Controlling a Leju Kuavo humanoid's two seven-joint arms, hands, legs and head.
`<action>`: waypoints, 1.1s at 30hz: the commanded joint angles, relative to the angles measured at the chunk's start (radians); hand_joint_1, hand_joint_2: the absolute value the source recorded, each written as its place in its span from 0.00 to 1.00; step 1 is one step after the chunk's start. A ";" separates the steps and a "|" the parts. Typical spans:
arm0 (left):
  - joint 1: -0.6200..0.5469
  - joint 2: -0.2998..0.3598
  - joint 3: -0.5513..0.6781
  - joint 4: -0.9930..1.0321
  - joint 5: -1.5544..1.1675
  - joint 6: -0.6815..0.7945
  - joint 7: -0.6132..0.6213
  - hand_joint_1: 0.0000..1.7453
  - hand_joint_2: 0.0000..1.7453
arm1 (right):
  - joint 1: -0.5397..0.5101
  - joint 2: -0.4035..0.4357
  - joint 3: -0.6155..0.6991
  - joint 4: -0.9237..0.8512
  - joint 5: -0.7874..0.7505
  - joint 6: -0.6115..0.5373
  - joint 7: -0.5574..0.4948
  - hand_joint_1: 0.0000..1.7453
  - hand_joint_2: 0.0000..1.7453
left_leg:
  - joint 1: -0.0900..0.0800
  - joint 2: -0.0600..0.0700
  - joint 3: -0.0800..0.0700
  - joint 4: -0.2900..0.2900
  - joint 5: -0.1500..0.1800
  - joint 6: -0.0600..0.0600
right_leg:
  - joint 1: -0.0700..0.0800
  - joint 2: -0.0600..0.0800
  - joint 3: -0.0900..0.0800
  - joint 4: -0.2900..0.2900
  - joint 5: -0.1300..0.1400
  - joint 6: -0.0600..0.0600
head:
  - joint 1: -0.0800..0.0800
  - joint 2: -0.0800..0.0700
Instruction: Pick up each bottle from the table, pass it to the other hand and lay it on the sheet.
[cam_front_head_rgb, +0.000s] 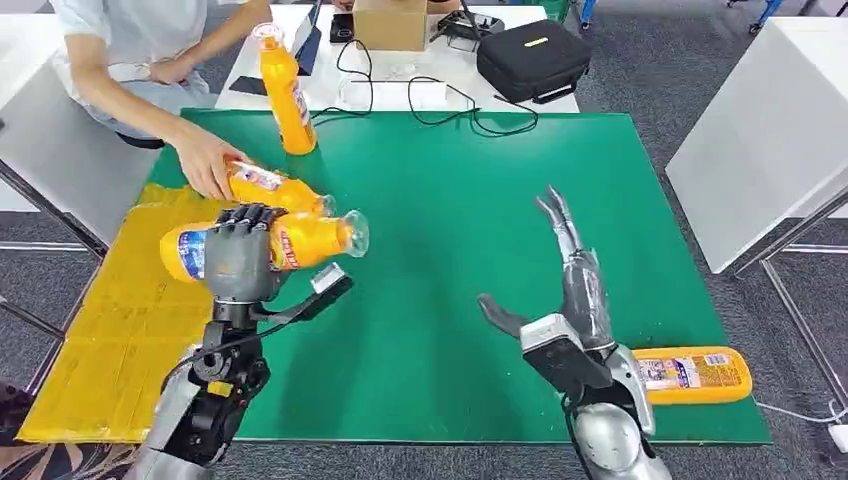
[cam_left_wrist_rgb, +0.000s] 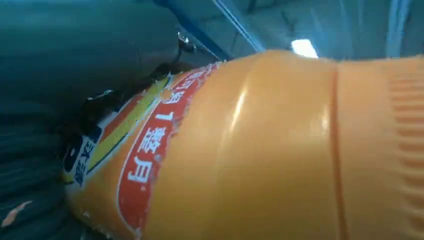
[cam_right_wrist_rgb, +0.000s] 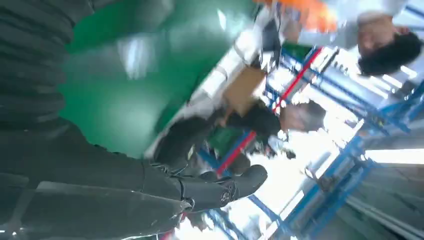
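head view: the left hand (cam_front_head_rgb: 240, 262) grips an orange bottle (cam_front_head_rgb: 300, 240) sideways, raised over the left edge of the green counter (cam_front_head_rgb: 450, 250), its cap end pointing toward the middle of the counter and its base over the yellow sheet (cam_front_head_rgb: 110, 340). just behind it a person's hand (cam_front_head_rgb: 205, 165) rests on a second orange bottle (cam_front_head_rgb: 275, 188) lying at the border of the green surface and the sheet. a third orange bottle (cam_front_head_rgb: 284, 92) stands upright near the far left corner of the counter. a fourth orange bottle (cam_front_head_rgb: 695, 374) lies on its side at the near right edge, just beside the right wrist. the right hand (cam_front_head_rgb: 560, 290) is released, fingers stretched forward and thumb spread out to the side, holding nothing, over the green surface. beyond the counter a white table carries a black case (cam_front_head_rgb: 532, 58), a cardboard box (cam_front_head_rgb: 390, 24) and cables.

left wrist view: the held bottle (cam_left_wrist_rgb: 280, 150) sits right up against the camera, its red and white label (cam_left_wrist_rgb: 150, 150) toward the dark fingers (cam_left_wrist_rgb: 30, 165) that wrap it.

right wrist view: the right hand's thumb (cam_right_wrist_rgb: 225, 187) juts out free with nothing against it; the green counter (cam_right_wrist_rgb: 130, 75) lies blurred beyond, with blue racking in the background.
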 joint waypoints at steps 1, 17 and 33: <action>-0.162 0.130 -0.258 0.334 0.000 -0.070 0.180 1.00 1.00 | -0.003 -0.038 -0.092 -0.066 -0.027 0.033 -0.004 0.00 1.00 | 0.000 -0.003 0.006 -0.001 -0.001 0.001 | 0.001 -0.005 0.008 -0.001 -0.003 -0.003 | 0.001 0.000; -0.319 0.101 -0.253 0.700 0.000 -0.104 0.165 1.00 1.00 | 0.028 -0.038 -0.104 -0.062 0.000 0.045 -0.017 0.00 1.00 | 0.000 -0.001 0.003 0.000 0.000 0.001 | 0.001 -0.002 0.004 -0.001 -0.001 -0.002 | 0.001 0.000; -0.332 0.067 -0.163 0.803 0.000 -0.065 0.213 0.00 1.00 | 0.094 -0.079 -0.107 -0.084 0.163 0.098 0.049 0.00 1.00 | 0.000 -0.001 0.003 0.000 -0.001 0.001 | 0.000 -0.003 0.004 0.000 -0.002 -0.002 | 0.001 0.000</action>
